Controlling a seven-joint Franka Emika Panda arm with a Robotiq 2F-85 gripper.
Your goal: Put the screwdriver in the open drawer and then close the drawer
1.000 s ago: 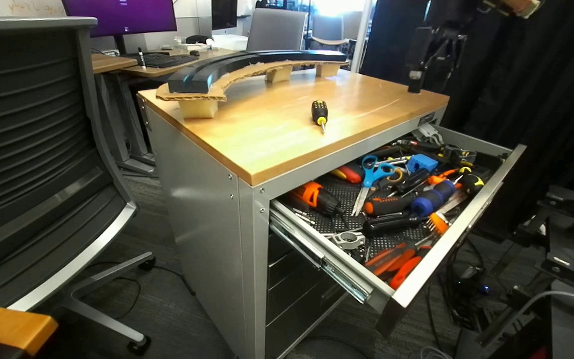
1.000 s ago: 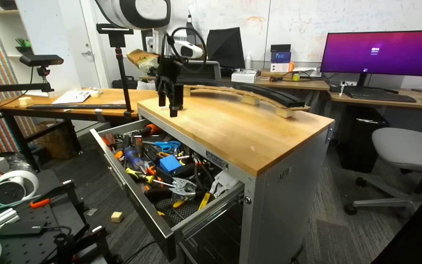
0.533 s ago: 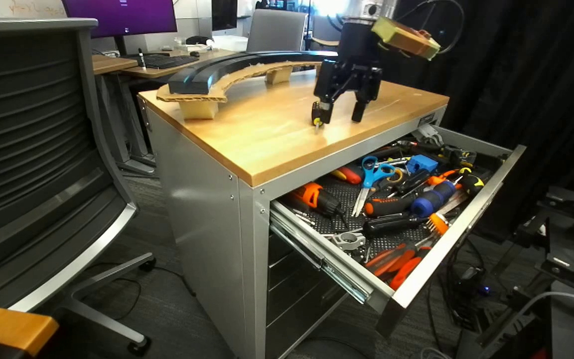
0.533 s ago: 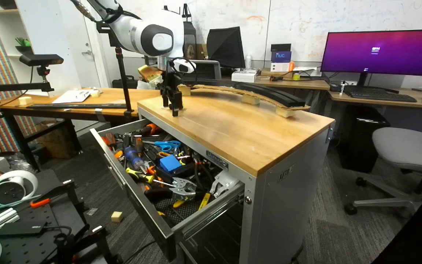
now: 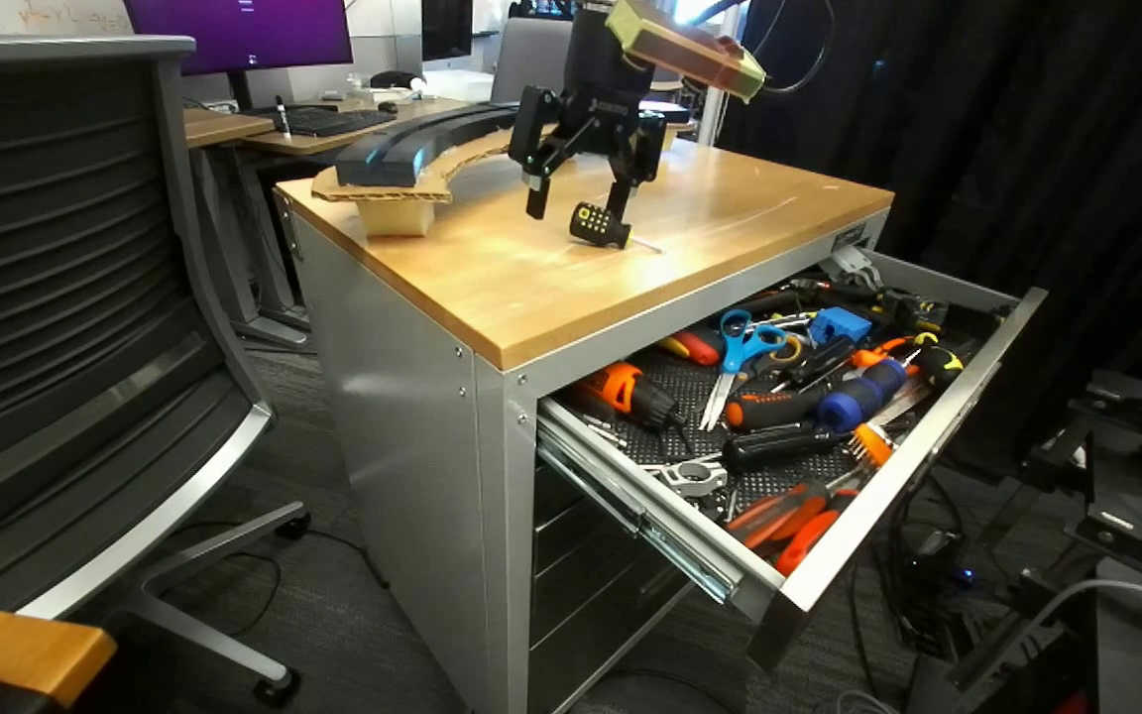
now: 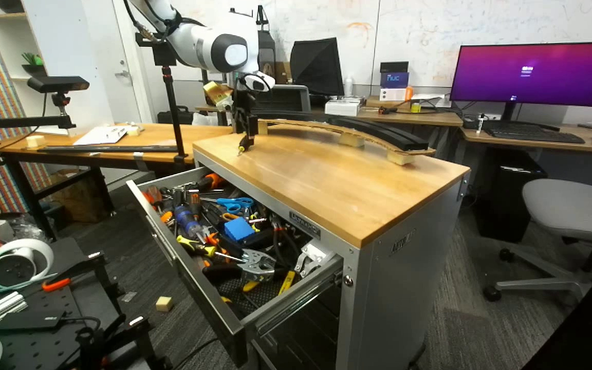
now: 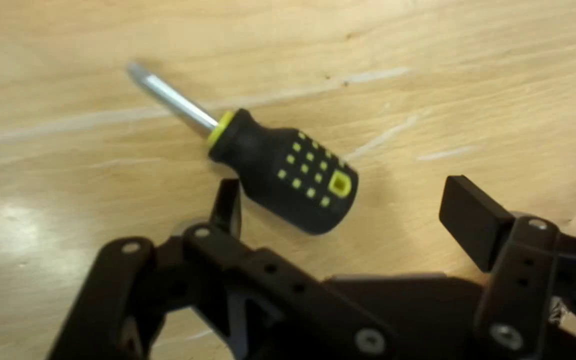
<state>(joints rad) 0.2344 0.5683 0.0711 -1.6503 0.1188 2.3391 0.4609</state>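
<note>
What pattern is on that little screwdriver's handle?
Black handle with small yellow squares, clearest in the wrist view.

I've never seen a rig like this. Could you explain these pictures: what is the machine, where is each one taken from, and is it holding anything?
The machine is a white robot arm; the black tool at its end does the grasping. Both exterior views come from cameras standing outside the robot, looking at the same cabinet from different places. The close-up comes from the arm's wrist, looking past the fingers.

On the wooden top lies a stubby black-and-yellow screwdriver; nearby, a curved black piece is propped on pale blocks. Under the wooden top, an open drawer holds blue scissors and a jumble of other items.

Nothing is held: the fingers stand apart, not clamped on the screwdriver; whether one touches it, I cannot tell.
</note>
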